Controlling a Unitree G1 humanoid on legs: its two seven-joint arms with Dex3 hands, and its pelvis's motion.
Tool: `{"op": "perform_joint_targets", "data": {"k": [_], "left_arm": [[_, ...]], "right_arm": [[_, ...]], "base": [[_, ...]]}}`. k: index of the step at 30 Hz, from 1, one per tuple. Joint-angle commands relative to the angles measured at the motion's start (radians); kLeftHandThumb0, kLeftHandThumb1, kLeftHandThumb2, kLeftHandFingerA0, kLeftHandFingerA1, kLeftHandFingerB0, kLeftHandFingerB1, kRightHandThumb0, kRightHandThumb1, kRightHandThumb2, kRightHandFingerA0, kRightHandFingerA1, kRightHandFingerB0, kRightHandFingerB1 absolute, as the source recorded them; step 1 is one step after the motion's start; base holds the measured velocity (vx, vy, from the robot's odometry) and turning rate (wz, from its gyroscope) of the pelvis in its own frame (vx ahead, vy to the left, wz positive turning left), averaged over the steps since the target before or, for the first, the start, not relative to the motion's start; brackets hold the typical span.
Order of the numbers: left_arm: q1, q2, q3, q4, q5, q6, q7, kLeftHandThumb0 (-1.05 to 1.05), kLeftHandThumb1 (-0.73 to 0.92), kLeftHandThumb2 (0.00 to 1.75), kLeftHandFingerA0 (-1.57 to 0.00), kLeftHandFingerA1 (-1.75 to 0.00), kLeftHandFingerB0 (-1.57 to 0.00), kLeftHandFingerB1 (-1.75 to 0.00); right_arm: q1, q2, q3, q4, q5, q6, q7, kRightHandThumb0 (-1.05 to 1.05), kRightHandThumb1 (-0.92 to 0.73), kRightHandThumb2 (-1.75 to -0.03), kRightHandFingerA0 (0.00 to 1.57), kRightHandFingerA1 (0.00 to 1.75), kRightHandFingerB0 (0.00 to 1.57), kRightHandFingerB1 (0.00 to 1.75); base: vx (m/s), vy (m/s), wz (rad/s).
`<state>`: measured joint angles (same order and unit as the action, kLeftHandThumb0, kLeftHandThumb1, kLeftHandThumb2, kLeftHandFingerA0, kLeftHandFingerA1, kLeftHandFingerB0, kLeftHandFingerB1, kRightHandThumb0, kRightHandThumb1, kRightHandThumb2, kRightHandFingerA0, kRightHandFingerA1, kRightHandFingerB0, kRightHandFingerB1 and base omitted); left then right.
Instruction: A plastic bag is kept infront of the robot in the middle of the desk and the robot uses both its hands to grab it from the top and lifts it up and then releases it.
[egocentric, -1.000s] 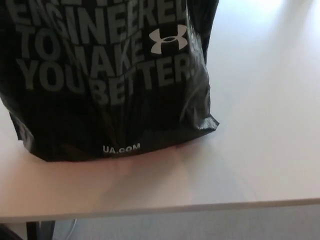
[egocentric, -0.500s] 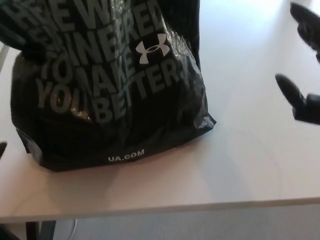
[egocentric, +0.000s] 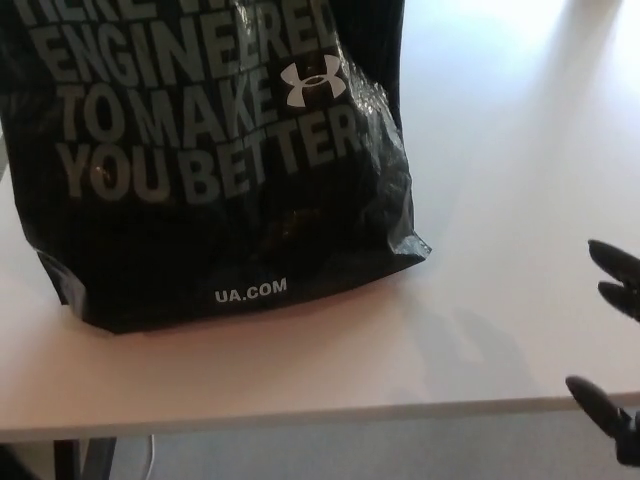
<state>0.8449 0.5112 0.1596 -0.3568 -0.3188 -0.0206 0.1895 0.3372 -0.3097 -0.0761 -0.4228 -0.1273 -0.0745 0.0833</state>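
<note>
The black printed plastic bag (egocentric: 215, 170) is sitting on the white table (egocentric: 500, 200), nothing gripping it, the right hand (egocentric: 612, 340) hovering well apart with fingers spread, the left unseen.

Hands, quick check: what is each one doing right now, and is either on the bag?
Left hand: not in view.
Right hand: open, fingers apart, holding nothing, clear of the plastic bag at the picture's right edge.

Right hand (egocentric: 612, 340): matte black, thick rounded fingers (egocentric: 596, 398) with tapered tips; only edge of it shows.
</note>
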Motion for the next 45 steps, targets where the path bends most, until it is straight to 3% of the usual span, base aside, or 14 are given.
{"op": "perform_joint_targets", "data": {"k": [1, 4, 7, 9, 11, 14, 16, 18, 23, 24, 26, 31, 33, 45], "left_arm": [[0.227, -0.296, -0.043, 0.035, -0.003, -0.720, -0.196, -0.52, 0.82, 0.64, -0.97, -1.75, -0.35, -0.37], [0.239, -0.334, -0.054, 0.026, -0.031, -0.786, -0.229, -0.48, 0.66, 1.06, -0.98, -1.07, 0.00, -0.43], [0.239, -0.352, -0.059, 0.026, -0.039, -0.822, -0.250, -0.51, 0.88, 0.65, -0.78, -0.50, -0.16, -0.31], [0.260, -0.371, -0.074, 0.023, -0.029, -0.855, -0.254, -0.50, 0.91, 0.67, -0.96, -0.67, -0.18, -0.33], [0.282, -0.376, -0.085, 0.016, -0.058, -0.861, -0.285, -0.53, 0.86, 0.67, -0.99, -1.67, -0.31, -0.39], [0.287, -0.401, -0.076, 0.048, -0.017, -0.898, -0.269, -0.58, 0.85, 0.67, -0.91, -1.68, -0.26, -0.38], [0.294, -0.397, -0.067, 0.074, -0.028, -0.874, -0.289, -0.48, 0.92, 0.67, -0.85, -0.56, -0.19, -0.34], [0.290, -0.394, -0.070, 0.086, -0.048, -0.862, -0.312, -0.44, 0.91, 0.67, -0.82, -0.55, -0.18, -0.34], [0.307, -0.364, -0.077, 0.103, -0.032, -0.830, -0.351, -0.44, 0.92, 0.67, -1.00, -0.63, -0.22, -0.36], [0.314, -0.362, -0.081, 0.110, -0.001, -0.837, -0.345, -0.48, 0.85, 0.66, -1.16, -1.37, -0.30, -0.39], [0.326, -0.365, -0.080, 0.105, 0.096, -0.859, -0.308, -0.57, 0.76, 0.70, -0.97, -1.71, -0.27, -0.41], [0.291, -0.374, -0.062, 0.182, 0.152, -0.911, -0.295, -0.34, 0.59, 1.11, -0.88, -0.79, 0.00, -0.48], [0.259, -0.379, -0.025, 0.229, 0.211, -0.954, -0.271, -0.65, 0.67, 0.86, -0.77, -0.63, -0.08, -0.41], [0.104, -0.314, 0.054, 0.396, 0.337, -0.903, -0.210, -0.53, 0.86, 0.64, -0.55, -0.45, -0.12, -0.28]], "right_arm": [[0.256, 0.001, -0.019, -0.136, 0.020, -0.352, 0.024, -0.72, -0.49, -0.82, 0.37, 0.47, 0.13, 0.39], [0.257, 0.004, -0.011, -0.122, 0.007, -0.361, 0.013, -0.71, -0.49, -0.82, 0.38, 0.48, 0.13, 0.38], [0.265, 0.002, -0.005, -0.113, 0.008, -0.366, 0.016, -0.69, -0.49, -0.81, 0.37, 0.48, 0.14, 0.39], [0.293, -0.001, 0.001, -0.124, 0.007, -0.347, 0.023, -0.70, -0.49, -0.82, 0.37, 0.48, 0.15, 0.39], [0.314, 0.004, 0.017, -0.118, -0.002, -0.355, 0.019, -0.74, -0.50, -0.81, 0.48, 0.50, 0.19, 0.40], [0.333, 0.001, 0.049, -0.071, 0.019, -0.389, 0.035, -0.62, -0.57, -0.58, 0.56, 0.41, 0.26, 0.30], [0.362, -0.005, 0.078, -0.006, -0.008, -0.422, 0.031, -0.69, -0.49, -0.79, 0.51, 0.52, 0.21, 0.40], [0.377, -0.010, 0.093, 0.033, -0.007, -0.432, 0.037, -0.70, -0.49, -0.79, 0.52, 0.53, 0.21, 0.41], [0.425, -0.012, 0.127, 0.175, -0.007, -0.498, 0.034, -0.66, -0.47, -0.79, 0.56, 0.56, 0.25, 0.43], [0.447, -0.018, 0.140, 0.194, -0.005, -0.478, 0.046, -0.60, -0.58, -0.58, 0.59, 0.45, 0.28, 0.32], [0.482, -0.024, 0.152, 0.218, 0.066, -0.460, 0.100, -0.65, -0.47, -0.77, 0.50, 0.54, 0.22, 0.43], [0.516, -0.017, 0.127, 0.242, 0.083, -0.468, 0.088, -0.53, -0.52, -0.56, 0.52, 0.43, 0.28, 0.33], [0.520, -0.021, 0.120, 0.251, 0.070, -0.462, 0.082, -0.51, -0.53, -0.56, 0.53, 0.43, 0.28, 0.33], [0.386, -0.003, 0.063, 0.331, 0.032, -0.418, 0.029, -0.72, -0.49, -0.81, 0.55, 0.54, 0.26, 0.43]], "base": [[0.00, 0.000, 0.00], [0.00, 0.000, 0.00], [0.00, 0.000, 0.00], [0.00, 0.000, 0.00], [0.00, 0.000, 0.00], [0.00, 0.000, 0.00], [0.00, 0.000, 0.00], [0.00, 0.000, 0.00], [0.00, 0.000, 0.00], [0.00, 0.000, 0.00], [0.00, 0.000, 0.00], [0.00, 0.000, 0.00], [0.00, 0.000, 0.00], [0.00, 0.000, 0.00]]}}
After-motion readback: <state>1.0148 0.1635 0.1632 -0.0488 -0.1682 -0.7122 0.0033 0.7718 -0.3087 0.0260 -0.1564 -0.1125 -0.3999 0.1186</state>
